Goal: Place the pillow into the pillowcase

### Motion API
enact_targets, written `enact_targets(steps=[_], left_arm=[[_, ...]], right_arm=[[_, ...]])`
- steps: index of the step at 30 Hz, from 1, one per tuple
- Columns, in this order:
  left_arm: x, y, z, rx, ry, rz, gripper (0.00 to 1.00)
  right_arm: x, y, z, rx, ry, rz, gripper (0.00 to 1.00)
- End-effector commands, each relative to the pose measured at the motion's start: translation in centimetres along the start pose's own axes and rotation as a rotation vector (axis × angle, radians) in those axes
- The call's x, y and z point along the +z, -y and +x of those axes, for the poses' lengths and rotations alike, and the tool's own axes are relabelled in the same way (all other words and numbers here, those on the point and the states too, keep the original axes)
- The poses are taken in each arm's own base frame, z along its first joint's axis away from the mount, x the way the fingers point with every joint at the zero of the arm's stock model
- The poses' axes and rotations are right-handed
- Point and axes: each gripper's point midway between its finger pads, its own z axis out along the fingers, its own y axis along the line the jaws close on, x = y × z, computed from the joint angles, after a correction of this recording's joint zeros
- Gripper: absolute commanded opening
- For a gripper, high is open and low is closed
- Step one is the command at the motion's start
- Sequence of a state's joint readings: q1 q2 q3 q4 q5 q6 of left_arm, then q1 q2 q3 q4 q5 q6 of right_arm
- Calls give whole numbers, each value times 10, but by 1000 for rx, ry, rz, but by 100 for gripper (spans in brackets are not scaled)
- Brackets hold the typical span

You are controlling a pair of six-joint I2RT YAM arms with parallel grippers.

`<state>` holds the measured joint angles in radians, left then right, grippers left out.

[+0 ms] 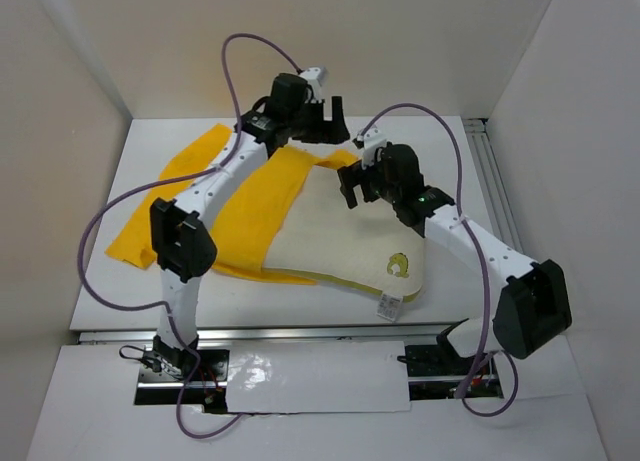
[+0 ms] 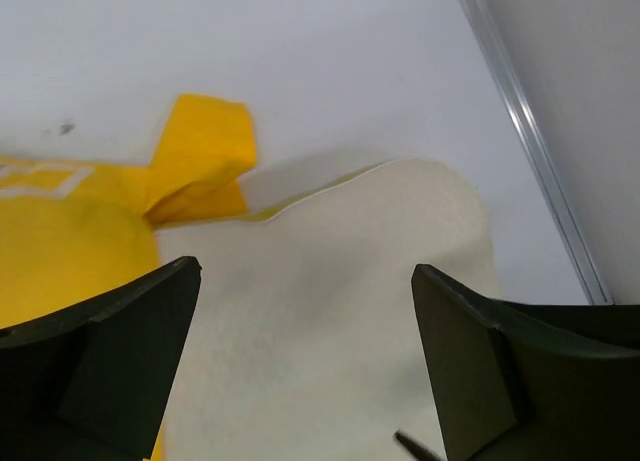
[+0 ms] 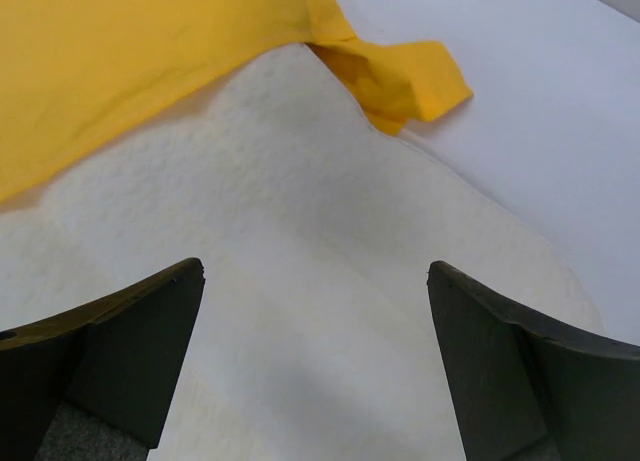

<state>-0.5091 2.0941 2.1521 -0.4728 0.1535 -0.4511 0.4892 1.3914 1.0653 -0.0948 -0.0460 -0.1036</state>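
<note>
Top external view: one pillow (image 1: pixel 345 236), one yellow pillowcase (image 1: pixel 245 206), two grippers. Left gripper (image 1: pixel 326 119) hangs over the pillow's far edge, jaws spread wide and empty. Right gripper (image 1: pixel 356 186) hangs near it, jaws likewise spread and empty. Pillow lies below both grippers. Pillowcase overlaps the pillow's side left of both grippers.

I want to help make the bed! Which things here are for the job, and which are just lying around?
For the job:
pillow
yellow pillowcase

Just there:
purple cables
metal rail
</note>
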Motion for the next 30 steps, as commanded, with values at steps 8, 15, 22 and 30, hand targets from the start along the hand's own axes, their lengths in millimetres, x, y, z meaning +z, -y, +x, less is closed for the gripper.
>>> enact_targets(steps=[8, 15, 22, 30], left_arm=[[-197, -87, 110, -240, -38, -489, 100], [-276, -87, 214, -434, -9, -472, 87], [-263, -89, 276, -448, -160, -488, 83], [-226, -83, 291, -368, -202, -496, 83]], right_arm=[[-53, -102, 37, -120, -186, -196, 100], [-40, -138, 97, -282, -296, -209, 100], [-1, -148, 136, -287, -364, -260, 99], [0, -143, 115, -222, -304, -270, 22]])
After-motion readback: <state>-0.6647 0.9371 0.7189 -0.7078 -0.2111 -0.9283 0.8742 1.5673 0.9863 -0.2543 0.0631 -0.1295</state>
